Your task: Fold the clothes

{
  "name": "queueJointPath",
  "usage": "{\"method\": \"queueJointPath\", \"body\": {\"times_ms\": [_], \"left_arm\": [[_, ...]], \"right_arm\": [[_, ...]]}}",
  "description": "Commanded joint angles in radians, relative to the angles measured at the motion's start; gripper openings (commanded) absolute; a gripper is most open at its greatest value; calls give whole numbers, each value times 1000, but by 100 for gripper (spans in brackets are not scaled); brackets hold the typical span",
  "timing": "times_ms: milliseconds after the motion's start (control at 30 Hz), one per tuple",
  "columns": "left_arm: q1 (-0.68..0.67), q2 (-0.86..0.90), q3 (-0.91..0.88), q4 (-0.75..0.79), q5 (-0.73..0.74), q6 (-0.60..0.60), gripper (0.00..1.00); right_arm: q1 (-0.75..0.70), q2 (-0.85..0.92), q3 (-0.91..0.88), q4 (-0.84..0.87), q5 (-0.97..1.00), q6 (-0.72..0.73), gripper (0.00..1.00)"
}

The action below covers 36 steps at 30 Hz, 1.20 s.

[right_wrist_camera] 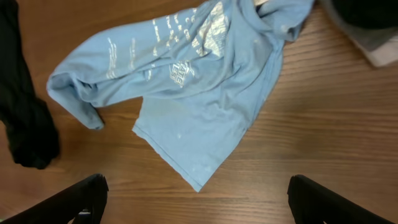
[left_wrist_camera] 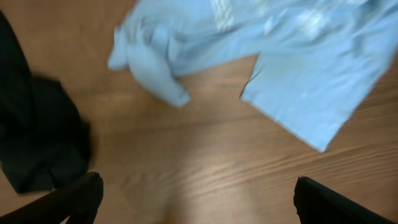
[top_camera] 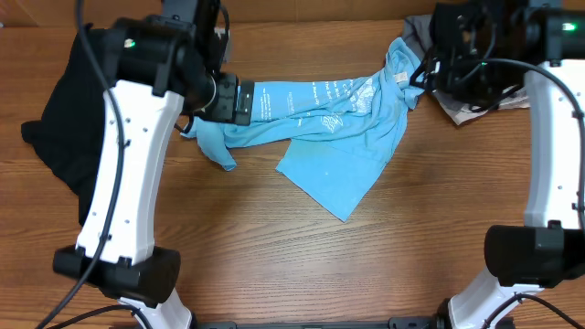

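At the near edge of the wooden counter (top_camera: 274, 247) stand the bases of the two arms, left and right, with bare wood between them. Past that lies the task's chief garment, the light blue T-shirt (top_camera: 338, 137), spread unfolded and rumpled across the middle of the counter. One flat panel of it points a corner toward the near edge, and a twisted band with white lettering runs from its bunched left end up to the far right. The left tool (left_wrist_camera: 199, 202) hangs above the counter near that bunched left end. Its two dark fingers (left_wrist_camera: 81, 199) stand wide apart with only wood between them, gripping nothing, though its wrist view is blurred. The right tool (right_wrist_camera: 199, 199) hangs over the far right end of the shirt, its fingers (right_wrist_camera: 311, 196) likewise spread wide and empty, with the shirt lying well below them in its wrist view. To the left of the left arm, apart from the shirt, a black garment (top_camera: 59, 128) lies heaped on the counter. At the far right, under the right arm, a grey garment (top_camera: 454, 111) lies just beside the shirt's far end, whether touching it I cannot tell.
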Motion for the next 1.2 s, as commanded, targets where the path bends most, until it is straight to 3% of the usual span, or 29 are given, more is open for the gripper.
{"method": "queueJointPath", "body": {"times_ms": [0, 233, 367, 700, 933, 1033, 1100, 1167], "left_arm": [[51, -4, -152, 55, 62, -46, 100], [134, -5, -435, 316, 210, -9, 100], [183, -5, -578, 469, 308, 7, 100], [391, -5, -928, 809, 473, -8, 91], [448, -2, -1041, 1044, 463, -21, 84], [437, -2, -1080, 1132, 463, -36, 76], [426, 0, -1103, 1183, 463, -49, 58], [415, 6, -1116, 1213, 463, -69, 48]], "right_arm": [[23, 1, -123, 74, -28, -10, 96], [53, 1, -437, 389, -170, -11, 96], [63, 1, -540, 486, -171, -10, 96], [62, 2, -576, 539, -151, -10, 96], [62, 2, -576, 558, -151, -2, 97], [62, 2, -576, 566, -151, 8, 97], [62, 2, -576, 566, -151, 8, 97], [62, 2, -576, 566, -151, 8, 97]]}}
